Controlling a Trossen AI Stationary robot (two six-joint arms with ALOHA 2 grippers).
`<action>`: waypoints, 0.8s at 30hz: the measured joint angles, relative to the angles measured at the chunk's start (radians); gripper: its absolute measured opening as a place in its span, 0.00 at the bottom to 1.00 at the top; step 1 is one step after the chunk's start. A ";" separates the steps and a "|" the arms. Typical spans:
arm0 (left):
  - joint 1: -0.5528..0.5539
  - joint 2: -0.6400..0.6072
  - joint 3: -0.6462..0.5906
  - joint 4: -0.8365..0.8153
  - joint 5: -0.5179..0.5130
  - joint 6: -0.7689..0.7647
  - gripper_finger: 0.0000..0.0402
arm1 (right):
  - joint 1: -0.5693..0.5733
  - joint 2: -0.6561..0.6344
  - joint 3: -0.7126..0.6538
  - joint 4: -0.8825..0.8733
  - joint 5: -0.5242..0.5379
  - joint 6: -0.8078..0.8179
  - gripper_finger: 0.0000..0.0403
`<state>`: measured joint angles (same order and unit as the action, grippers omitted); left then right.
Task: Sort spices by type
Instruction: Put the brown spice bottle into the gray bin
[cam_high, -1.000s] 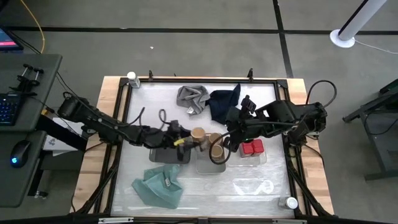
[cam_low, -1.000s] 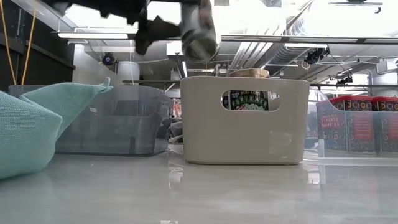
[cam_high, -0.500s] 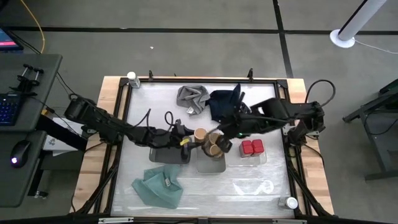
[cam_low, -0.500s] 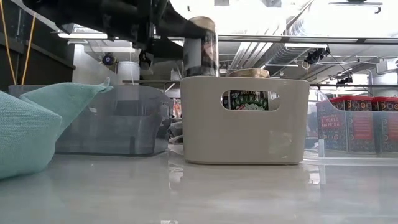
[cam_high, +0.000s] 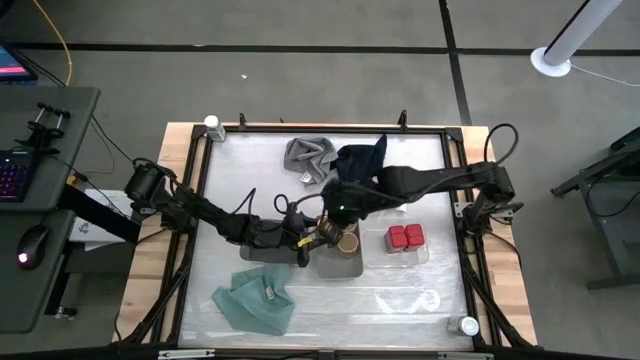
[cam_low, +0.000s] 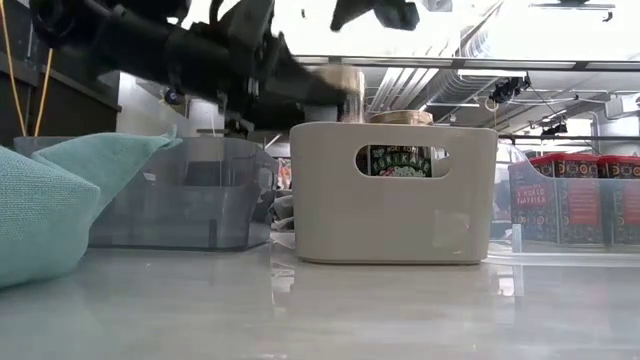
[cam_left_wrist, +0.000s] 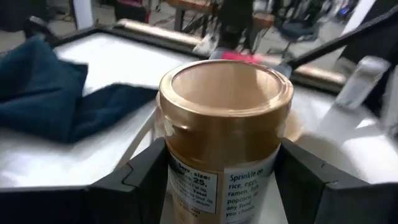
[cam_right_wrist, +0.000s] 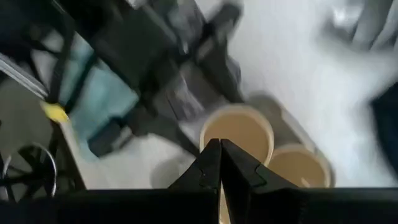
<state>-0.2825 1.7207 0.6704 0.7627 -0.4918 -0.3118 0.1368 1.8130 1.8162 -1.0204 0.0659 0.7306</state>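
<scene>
My left gripper (cam_left_wrist: 227, 186) holds a tan-topped spice jar (cam_high: 325, 232) over the left rim of the grey tray (cam_high: 338, 266). In the low view this jar (cam_low: 345, 85) hangs just above the tray wall (cam_low: 392, 200). A second tan-topped jar (cam_high: 348, 242) stands inside the tray. A third one shows there, partly hidden. My right gripper (cam_right_wrist: 219, 163) is shut and hovers above the held jar, touching nothing. Two red jars (cam_high: 405, 237) stand in the clear tray. White-capped jars sit at the far-left corner (cam_high: 212, 124) and the near-right corner (cam_high: 468, 325). My left gripper pinches the tan-topped jar by its labelled body (cam_left_wrist: 224, 180), just under the lid, with one finger (cam_left_wrist: 146, 171) on each side. The fingers reach in roughly level from the table's left. The jar is lifted clear, lid upward, above the grey tray's left rim.
A dark translucent tray (cam_high: 262, 252) lies under my left arm. A grey cloth (cam_high: 308, 158) and a navy cloth (cam_high: 360, 165) lie near the far edge, and a teal cloth (cam_high: 255, 298) near the front. Both arms crowd the table's middle.
My left gripper has carried the jar toward the near edge and down, from high above the table to just over the grey tray's rim, turning it upright on the way. My right gripper has moved toward the table's left and near side, ending above the held jar.
</scene>
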 joint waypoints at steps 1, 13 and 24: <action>0.000 0.011 -0.001 -0.002 -0.005 0.000 0.52 | 0.000 0.000 -0.030 0.008 -0.010 0.009 0.00; 0.005 0.025 -0.003 -0.028 -0.046 0.009 0.52 | 0.001 -0.002 -0.278 0.311 -0.038 0.082 0.00; 0.028 0.101 0.009 0.030 -0.040 0.015 0.57 | 0.001 0.000 -0.308 0.317 0.021 0.074 0.00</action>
<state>-0.2546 1.8221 0.6792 0.7924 -0.5318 -0.2971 0.1375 1.8126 1.5082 -0.7033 0.0866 0.8049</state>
